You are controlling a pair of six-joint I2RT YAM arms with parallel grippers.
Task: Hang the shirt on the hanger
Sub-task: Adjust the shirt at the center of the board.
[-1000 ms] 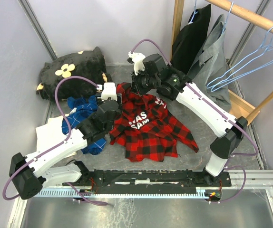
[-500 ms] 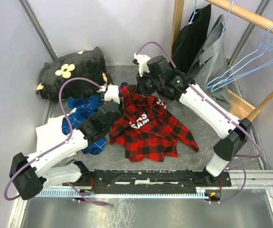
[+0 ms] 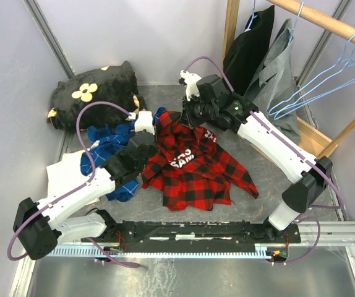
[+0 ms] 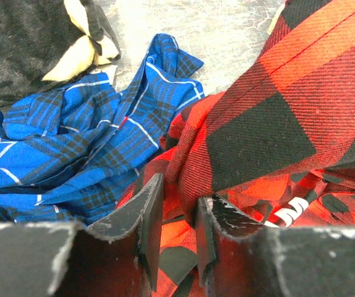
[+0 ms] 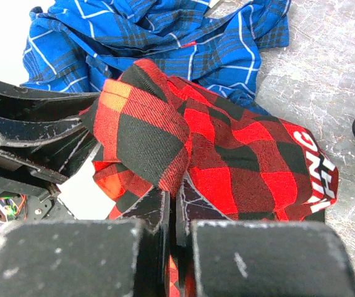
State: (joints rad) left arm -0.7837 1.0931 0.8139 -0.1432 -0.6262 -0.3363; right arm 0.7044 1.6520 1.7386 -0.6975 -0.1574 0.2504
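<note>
The red-and-black plaid shirt [image 3: 196, 170] lies crumpled mid-table, white lettering up. My right gripper [image 3: 190, 119] is shut on a fold at its far edge [image 5: 239, 161] and holds that edge raised; in the right wrist view its jaws [image 5: 176, 198] pinch the cloth tight. My left gripper [image 3: 159, 127] is at the same raised edge from the left. In the left wrist view its jaws [image 4: 179, 198] stand a little apart, with a hanging fold of the shirt [image 4: 276, 111] between the tips. Light-blue wire hangers [image 3: 274, 113] hang on the rod at the right.
A blue plaid shirt [image 3: 109, 145] lies just left of the red one, beside a white cloth [image 3: 66, 173]. A black blanket with yellow flowers [image 3: 94, 93] sits at the back left. Dark and grey garments [image 3: 252, 49] hang from the wooden rod [image 3: 326, 21].
The right gripper has drawn the shirt's far edge slightly up and to the right. My left gripper has moved in onto that edge and its jaws have narrowed around the fold.
</note>
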